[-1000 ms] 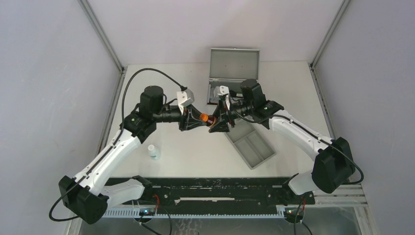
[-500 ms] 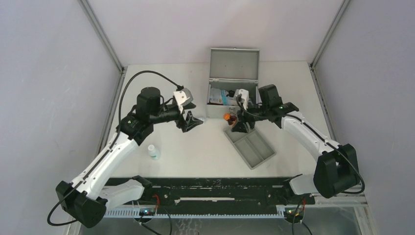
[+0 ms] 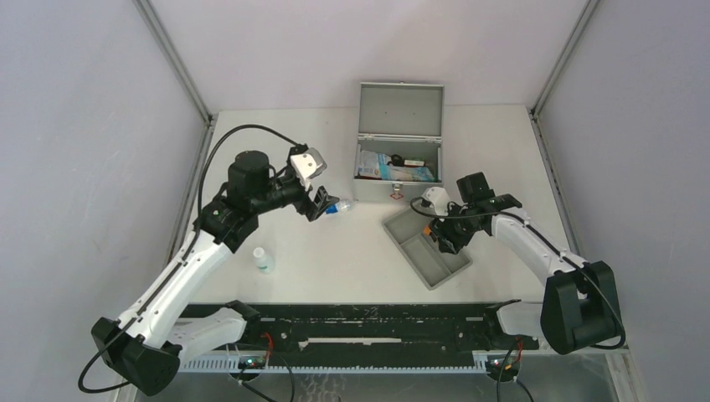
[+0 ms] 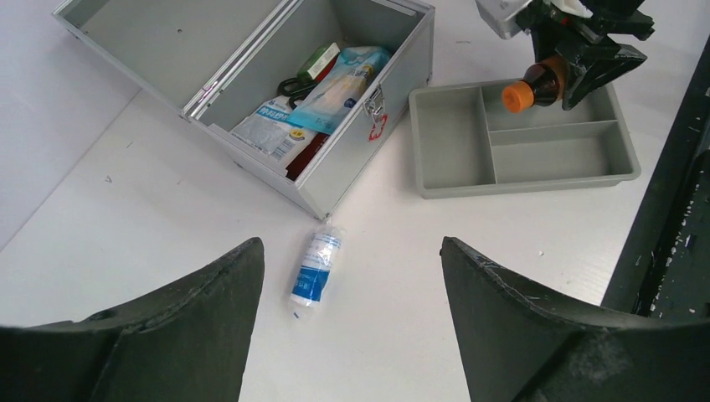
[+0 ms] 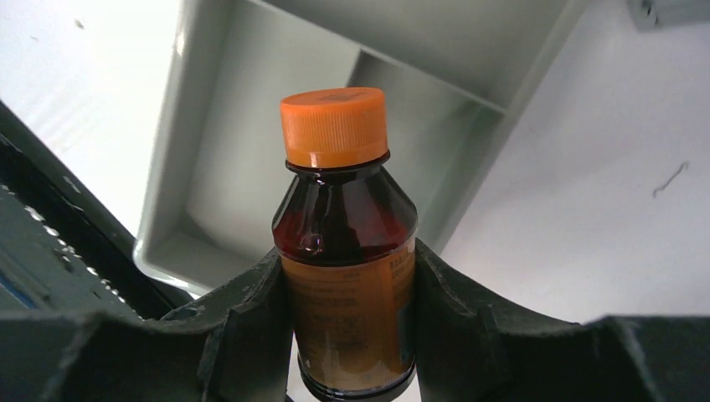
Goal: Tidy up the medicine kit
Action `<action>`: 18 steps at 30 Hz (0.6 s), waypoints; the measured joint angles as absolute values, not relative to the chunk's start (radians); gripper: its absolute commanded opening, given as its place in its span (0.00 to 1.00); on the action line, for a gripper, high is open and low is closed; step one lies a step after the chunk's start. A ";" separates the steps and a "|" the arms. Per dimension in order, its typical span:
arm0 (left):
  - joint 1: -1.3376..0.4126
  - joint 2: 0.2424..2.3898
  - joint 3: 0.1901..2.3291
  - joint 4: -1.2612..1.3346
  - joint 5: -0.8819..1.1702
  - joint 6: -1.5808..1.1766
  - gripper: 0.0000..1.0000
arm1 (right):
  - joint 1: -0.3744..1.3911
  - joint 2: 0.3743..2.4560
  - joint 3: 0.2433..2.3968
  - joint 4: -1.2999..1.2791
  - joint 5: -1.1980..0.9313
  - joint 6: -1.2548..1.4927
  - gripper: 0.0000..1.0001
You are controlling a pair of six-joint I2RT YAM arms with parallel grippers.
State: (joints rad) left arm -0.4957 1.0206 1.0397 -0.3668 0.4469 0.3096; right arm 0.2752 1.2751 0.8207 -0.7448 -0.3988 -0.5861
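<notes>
Compared with one second ago: the two grippers are no longer met over mid-table. The left gripper (image 4: 350, 247) has been drawn back to the left, and its fingers are now spread wide with nothing between them. The brown bottle (image 5: 346, 226) (orange cap, dark liquid) has been carried rightward and is now held over the grey tray (image 4: 448, 155). It is clamped at the body by the right gripper (image 3: 444, 237), cap pointing away from the wrist.

The medicine kit (image 4: 360, 151) is unchanged at the far middle of the table (image 3: 352, 268), lid raised, packets and sachets seen inside. The tray lies at an angle just in front of the kit's right corner.

A small clear tube (image 4: 316, 272) with a blue label is seen lying on its side just in front of the kit, below the left gripper. A small white bottle (image 3: 263, 260) stands upright near the left arm, as before.

Surface: white tabletop, a black rail along the near edge. Room: plain grey wall panels on three sides, metal posts at the far corners.
</notes>
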 measured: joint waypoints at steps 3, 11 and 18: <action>-0.496 1.015 1.040 -0.368 0.447 0.315 0.82 | 0.275 1.279 0.809 -0.765 -0.336 -0.580 0.31; -0.496 0.987 1.040 -0.368 0.447 0.326 0.82 | 0.278 1.373 0.830 -0.773 -0.232 -0.522 0.34; -0.496 0.956 1.027 -0.368 0.447 0.327 0.83 | 0.314 1.434 0.881 -0.802 -0.182 -0.448 0.37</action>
State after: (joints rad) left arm -0.4957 0.9558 1.0267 -0.3679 0.4469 0.3267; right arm 0.3138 1.4338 0.8814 -0.8021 -0.1822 -0.4477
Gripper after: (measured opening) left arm 0.824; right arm 0.454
